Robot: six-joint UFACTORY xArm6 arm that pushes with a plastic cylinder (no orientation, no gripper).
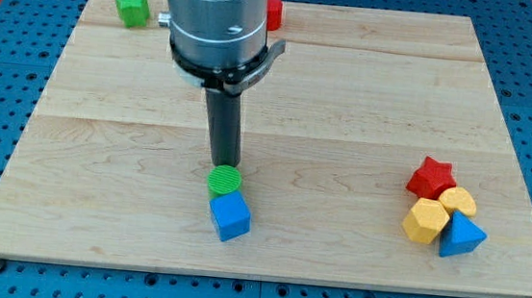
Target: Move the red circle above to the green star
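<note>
Peeking from behind the arm housing at the wooden surface's (367, 100) 12 o'clock edge, the red circle (274, 13) is too hidden to judge its axis. The faceted green star (132, 8) sits at 9 o'clock of it, apart. My tip (225, 165), with no hand, touches the ribbed green cylinder's (225, 181) 12 o'clock side.

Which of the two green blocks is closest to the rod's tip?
The green round block, directly under my tip and touching the blue cube; the other green block sits top-left.

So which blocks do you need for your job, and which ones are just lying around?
For the job: red block at the view's top, half hidden behind my arm; green star at top left; my tip, right by the green circle.
Just lying about: green circle, blue cube, red star, two yellow blocks, blue triangle.
</note>
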